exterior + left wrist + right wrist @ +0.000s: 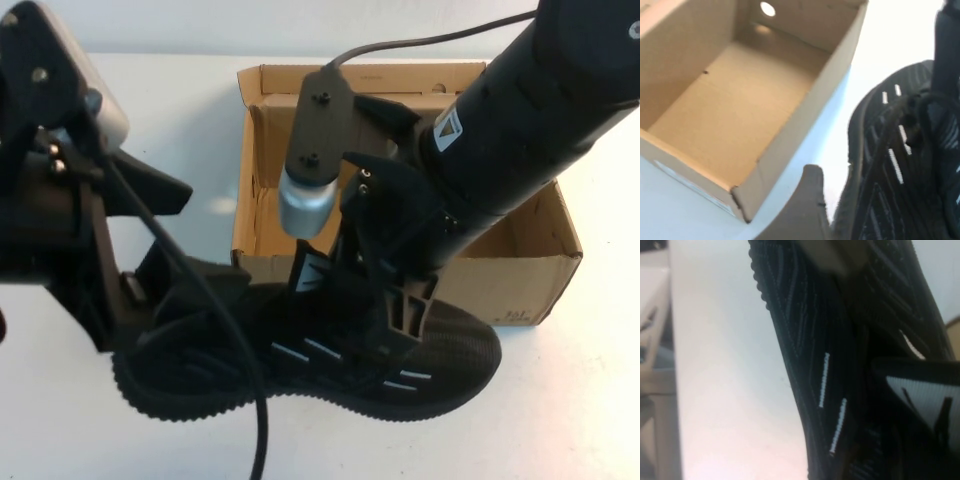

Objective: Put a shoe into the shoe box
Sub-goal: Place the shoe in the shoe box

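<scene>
Task is at the pick-up stage; nothing is in the box yet.

The shoe (330, 350), a black knit sneaker with a ridged black sole, short white dash marks on its sides and black laces, is at the near side of the white table (590, 400), just in front of the box's near wall. Toe points right, heel left. Whether the sole rests flat or has lifted off the table cannot be told.

The shoe box (520, 270), brown corrugated cardboard, rectangular with upright flaps, sits beyond the shoe toward the far side. The left wrist view shows its floor bare, with a small round hole (767, 9) in one wall. Small dark print shows on its near right corner.

Right gripper (395, 305) comes down from the far right, over the box, onto the shoe's middle near the laces and the white-marked tongue tag (310, 272). It appears clamped on the upper there, though the contact is partly hidden by the arm itself.

Left gripper (165, 295) sits at the left, at the shoe's heel end. Its fingers are hard to separate from the black knit; it is open and does not grip the shoe.

Done: both grippers placed at the shoe. Left, in my judgement: lift it, if that is not already done, carry it over the near wall, lower it onto the box floor, let go.
</scene>
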